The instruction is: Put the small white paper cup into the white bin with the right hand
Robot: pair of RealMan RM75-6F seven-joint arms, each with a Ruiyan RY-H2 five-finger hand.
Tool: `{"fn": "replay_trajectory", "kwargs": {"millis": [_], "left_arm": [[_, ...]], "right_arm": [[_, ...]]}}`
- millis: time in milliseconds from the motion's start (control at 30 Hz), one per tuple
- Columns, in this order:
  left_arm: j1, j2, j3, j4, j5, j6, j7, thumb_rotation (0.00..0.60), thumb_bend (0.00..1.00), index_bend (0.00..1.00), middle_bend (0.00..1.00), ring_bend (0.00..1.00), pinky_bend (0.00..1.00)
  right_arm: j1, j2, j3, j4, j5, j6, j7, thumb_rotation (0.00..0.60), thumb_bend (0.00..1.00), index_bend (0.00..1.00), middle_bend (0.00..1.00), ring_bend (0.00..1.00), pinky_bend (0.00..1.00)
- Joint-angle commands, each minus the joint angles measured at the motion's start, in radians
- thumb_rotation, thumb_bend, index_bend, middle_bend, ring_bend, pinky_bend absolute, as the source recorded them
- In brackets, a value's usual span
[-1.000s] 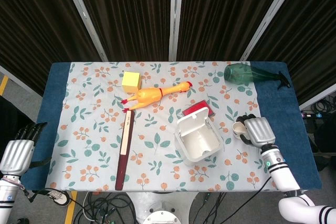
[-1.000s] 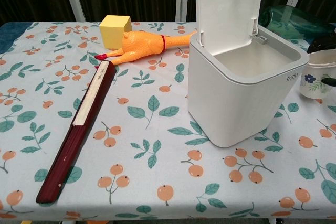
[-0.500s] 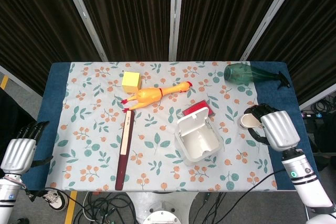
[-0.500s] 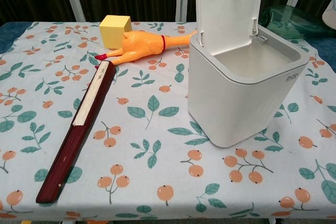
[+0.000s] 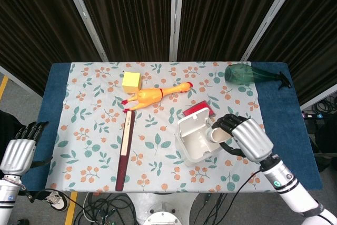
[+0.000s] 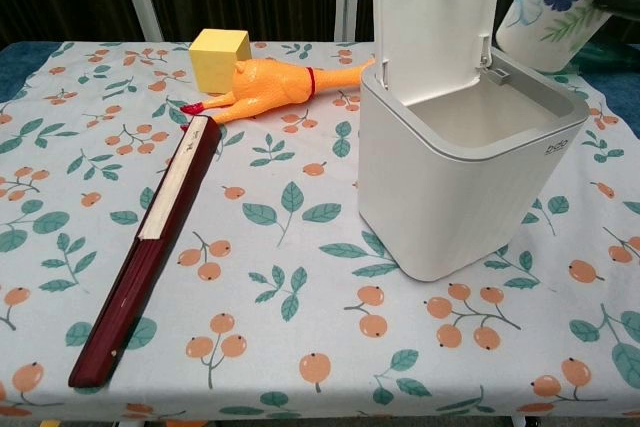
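One small white paper cup [image 5: 217, 135], flower-printed, is held in the curled fingers of the right hand [image 5: 243, 138], raised just beside the right rim of the one white bin [image 5: 196, 142], whose lid stands open. In the chest view the cup is cut off at the top edge and the hand is barely seen. The left hand [image 5: 18, 150] is kept off the table, holding nothing, its fingers slightly apart.

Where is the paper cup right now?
The paper cup is off the table, held by the right hand just right of the white bin; the chest view shows it above the bin's rim.
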Motion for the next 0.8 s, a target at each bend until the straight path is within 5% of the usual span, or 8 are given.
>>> {"fn": "replay_trajectory", "kwargs": {"millis": [33,167,267,567,800], "left_arm": [[0.002,0.000,0.001,0.003,0.000,0.001,-0.004,0.600,0.10,0.09,0.12,0.09,0.16],[0.005,-0.001,0.003,0.009,-0.002,0.002,-0.012,0.600,0.10,0.09,0.12,0.09,0.16],[0.006,-0.001,0.004,0.014,-0.002,0.002,-0.017,0.600,0.10,0.09,0.12,0.09,0.16],[0.008,-0.005,0.004,0.018,0.001,0.006,-0.020,0.600,0.10,0.09,0.12,0.09,0.16],[0.012,-0.006,-0.001,0.020,0.013,0.028,-0.024,0.600,0.10,0.09,0.12,0.09,0.16]], "right_arm": [[0.020,-0.023,-0.001,-0.001,0.003,-0.027,-0.026,0.600,0.20,0.33,0.34,0.24,0.48],[0.026,-0.028,-0.006,-0.005,0.003,-0.037,-0.027,0.600,0.10,0.09,0.18,0.05,0.29],[0.027,-0.013,-0.013,-0.010,0.004,-0.046,-0.015,0.600,0.03,0.00,0.06,0.00,0.18],[-0.029,0.020,-0.021,0.018,0.010,0.047,0.013,0.600,0.00,0.00,0.02,0.00,0.13],[-0.178,0.014,-0.047,0.182,0.105,0.216,0.016,0.600,0.00,0.00,0.01,0.00,0.09]]}}
